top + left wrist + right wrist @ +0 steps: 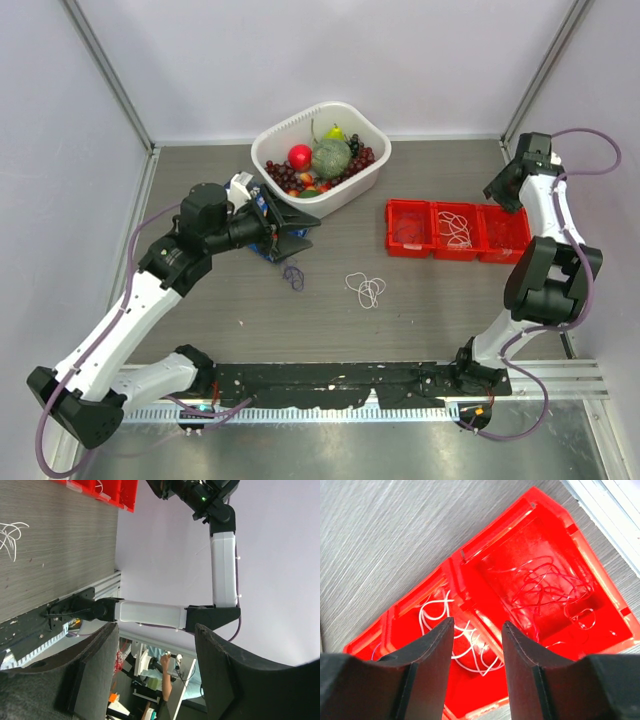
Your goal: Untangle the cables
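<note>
Cables (366, 289) lie partly on the desk (200, 330) and partly in the red tray (388, 240). A loose white cable (9, 536) sits in open loops on the bare wood near the middle of the desk, well apart from both arms. A purple-blue cable (293, 276) lies in a small bunch to its left, on the desk just in front of the left fingers (292, 222) but not touching them. The left fingers stand wide apart with nothing between them. They are turned sideways, so the left wrist view looks past them to the wall and the other arm. Just beyond them stands a white basket (268, 140) of fruit (330, 158).

The right fingers (432, 650) hang over the red tray, parted, the gap between them free. They hold nothing. Directly under that gap runs the wall between two compartments. The end compartment holds tangled red cables (550, 587), and the middle one holds white cables (434, 611). Neither bunch touches the fingers.
</note>
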